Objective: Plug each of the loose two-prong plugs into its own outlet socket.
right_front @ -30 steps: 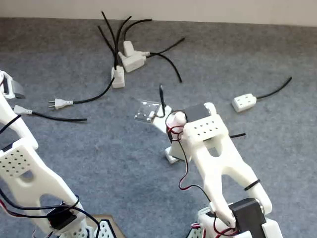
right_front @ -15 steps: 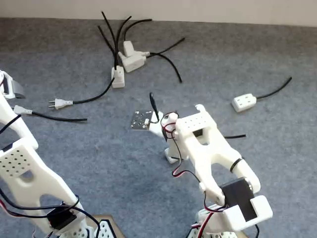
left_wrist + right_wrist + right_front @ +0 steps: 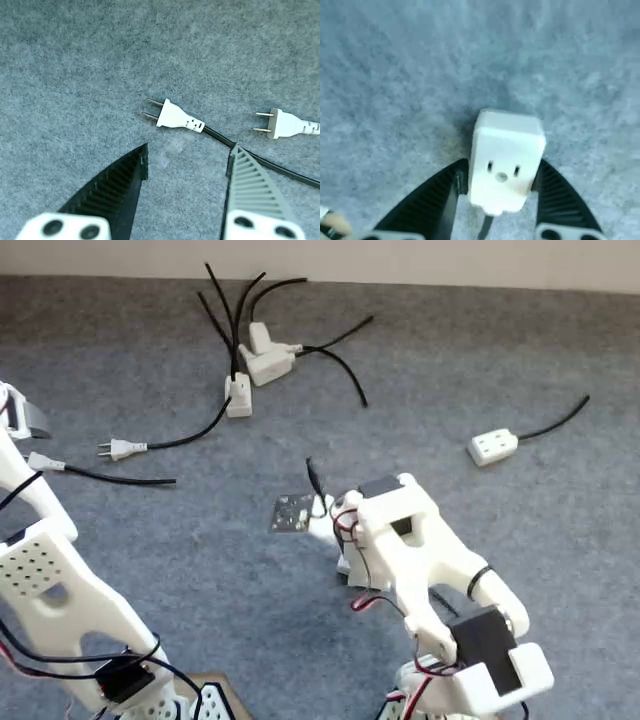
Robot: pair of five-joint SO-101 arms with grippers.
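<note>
Currently, the right gripper (image 3: 500, 176) pinches a white outlet socket (image 3: 506, 161). Both jaws press against its side walls, and its slotted face looks toward the wrist camera. On the high view, you find the right arm (image 3: 412, 532) just below the centre of the grey mat (image 3: 180, 540), with the held unit under its wrist.

Compare with the frames taken a second ago. The right arm has dropped and folded back toward its base at 5 o'clock. Its small circuit board (image 3: 293, 512) has shifted toward 6 o'clock and now sits lower over the mat.

The left gripper (image 3: 187, 150) hangs over the mat with its jaws spread wide, holding nothing. The first plug (image 3: 176, 116) lies flat just beyond the fingertips, prongs pointing away from its black cord. The second plug (image 3: 283, 123) lies beside it, apart from it. On the high view, both plugs rest at 9 o'clock and have not moved.

A free socket (image 3: 491, 446) lies at 3 o'clock, unchanged. Further socket blocks (image 3: 252, 370) with black cords lie at 11 o'clock, also unchanged.
</note>
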